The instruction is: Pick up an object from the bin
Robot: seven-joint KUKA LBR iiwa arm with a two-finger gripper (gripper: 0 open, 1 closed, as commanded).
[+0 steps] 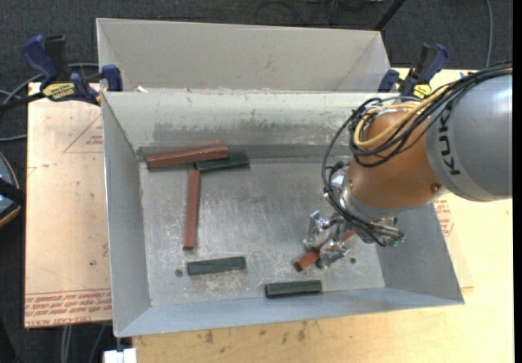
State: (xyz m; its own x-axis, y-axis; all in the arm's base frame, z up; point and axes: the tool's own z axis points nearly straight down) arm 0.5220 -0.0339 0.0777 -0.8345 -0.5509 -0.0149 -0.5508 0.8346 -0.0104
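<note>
The grey metal bin (122, 214) is filling the middle of the frame, and the arm (481, 141), with its orange wrist cover, is reaching in from the right and hanging over the lower right of the bin floor. In the upper left of the floor a crosswise red-brown stick (186, 157) is lying with a second red-brown stick (192, 209) running down from it, and an upper green bar (222, 163) is touching the crosswise one. A lower-centre green bar (216, 266) and a lower-right green bar (293, 289) are lying near the front wall. The claw (326, 247) is sitting low over a short red-brown block (307, 262), whose end is poking out at the claw's lower left; I cannot tell whether the claw is released or clenched on it.
</note>
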